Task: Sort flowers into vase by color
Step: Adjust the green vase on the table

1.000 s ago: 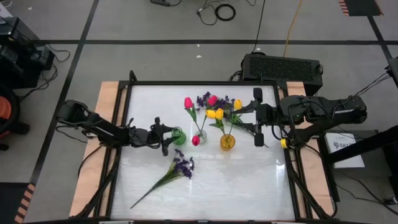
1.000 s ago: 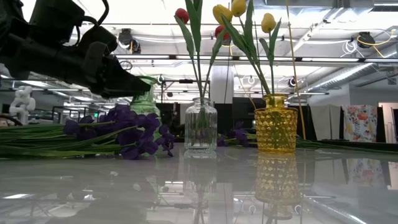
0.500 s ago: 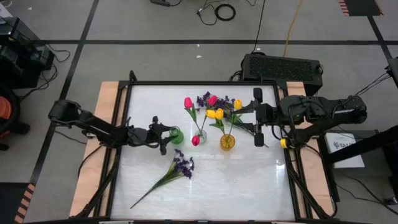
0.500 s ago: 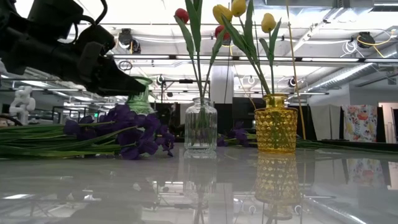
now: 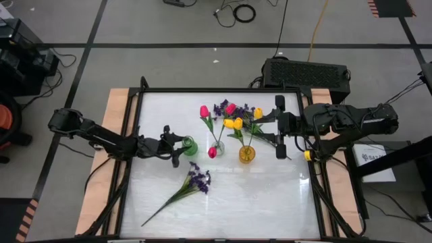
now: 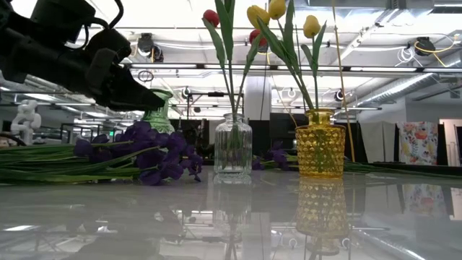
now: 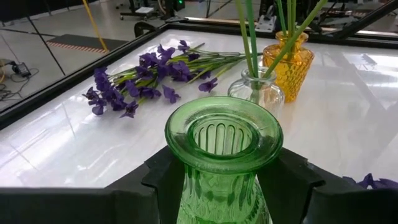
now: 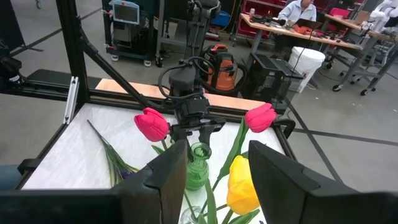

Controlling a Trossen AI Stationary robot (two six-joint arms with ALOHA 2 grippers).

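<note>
My left gripper [image 5: 182, 146] is shut on a small green glass vase [image 5: 191, 145], left of the clear vase [image 5: 217, 147], which holds pink-red tulips [image 5: 204, 111]. The yellow vase [image 5: 247, 154] holds yellow tulips [image 5: 236, 123]. One purple sprig [image 5: 194, 182] lies flat on the near-left table. Another purple sprig [image 7: 143, 78] lies behind the vases toward the far edge. My right gripper [image 5: 280, 127] hovers part open, right of the yellow vase. My left gripper holds the green vase by its neck [image 7: 186, 186], just below the flared rim [image 7: 222, 132], pinched between the two fingers [image 7: 163, 180]. The fingers come level from the table's left. The vase stands upright. The purple sprig hides its base in the low view, so whether it rests on the table does not show.
The table's white top [image 5: 256, 202] has free room along the near and right sides. A dark raised frame [image 5: 138, 121] borders it. The tall tulip stems [image 6: 229, 65] rise well above the vases close to my left gripper. A person [image 8: 305, 9] sits far behind.
My left arm has drawn back toward the table's left edge and taken the green vase with it, still upright. The vase now stands a little farther from the clear vase. The right arm and the flowers have kept still.
</note>
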